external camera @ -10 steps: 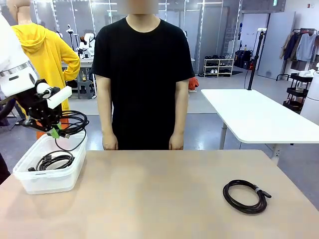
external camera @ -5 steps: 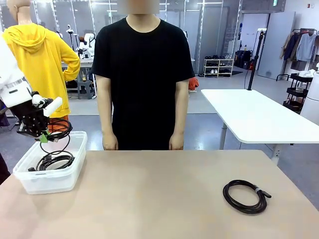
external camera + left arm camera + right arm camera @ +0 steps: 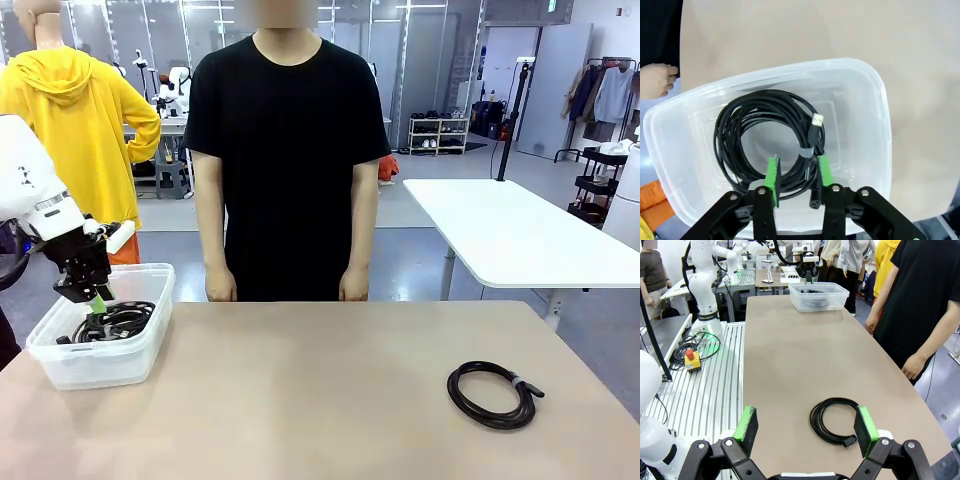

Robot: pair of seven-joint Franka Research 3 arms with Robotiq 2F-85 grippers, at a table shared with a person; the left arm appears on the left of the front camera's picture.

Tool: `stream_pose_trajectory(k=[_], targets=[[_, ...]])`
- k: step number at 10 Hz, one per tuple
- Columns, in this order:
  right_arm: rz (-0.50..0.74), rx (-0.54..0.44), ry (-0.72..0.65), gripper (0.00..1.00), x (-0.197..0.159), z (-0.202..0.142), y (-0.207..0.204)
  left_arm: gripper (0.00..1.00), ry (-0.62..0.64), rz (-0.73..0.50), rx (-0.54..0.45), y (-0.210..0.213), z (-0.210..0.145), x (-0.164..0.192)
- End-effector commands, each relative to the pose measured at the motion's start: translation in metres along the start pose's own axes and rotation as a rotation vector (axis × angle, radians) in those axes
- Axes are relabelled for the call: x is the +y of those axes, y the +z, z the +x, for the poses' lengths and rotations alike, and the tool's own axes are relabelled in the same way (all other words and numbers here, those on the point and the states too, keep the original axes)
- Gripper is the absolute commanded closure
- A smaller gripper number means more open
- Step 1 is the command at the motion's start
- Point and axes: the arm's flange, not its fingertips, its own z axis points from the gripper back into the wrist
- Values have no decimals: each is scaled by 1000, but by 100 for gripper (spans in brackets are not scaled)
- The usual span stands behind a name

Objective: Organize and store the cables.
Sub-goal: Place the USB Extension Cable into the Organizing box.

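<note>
A clear plastic bin [image 3: 100, 365] stands at the table's left edge. My left gripper [image 3: 97, 303] reaches down into it. In the left wrist view the bin [image 3: 880, 100] holds a coil of thin black cables [image 3: 727, 140] lying on its bottom. The left gripper [image 3: 797, 172] has its green pads apart, one on each side of the coil's near strands. Another black cable [image 3: 455, 392], coiled with a pale band, lies on the table at the right. The right gripper [image 3: 807, 427] hovers open well above the table, away from that cable [image 3: 815, 420], nothing between its fingers.
A person [image 3: 285, 150] in a black shirt stands at the table's far edge, arms hanging; one hand [image 3: 655, 80] shows beside the bin. A white table [image 3: 510, 235] stands behind on the right. Bare tabletop lies between the bin and the coiled cable.
The left arm has come down from above the bin with the hanging coil. The coil now lies in the bin, and the fingers have parted.
</note>
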Motion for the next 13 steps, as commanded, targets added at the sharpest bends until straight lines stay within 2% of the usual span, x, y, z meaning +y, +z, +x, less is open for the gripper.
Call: stream_pose_trajectory(k=[1, 2, 7, 8, 9, 13], targets=[[-2, -5, 5, 1, 1, 2, 0, 9, 24, -1, -17, 9, 1, 3], [-2, -5, 5, 1, 1, 2, 0, 0, 28, 0, -19, 8, 0, 4], [-2, -5, 5, 1, 1, 2, 0, 0, 86, 30, -19, 11, -1, -13], [-2, -5, 5, 1, 1, 2, 0, 0, 95, 5, -19, 4, 0, -18], [-2, -5, 5, 1, 1, 2, 0, 0, 52, 13, 0, 10, -3, -3], [-2, -5, 5, 1, 1, 2, 0, 0, 52, 13, 0, 10, -3, -3]])
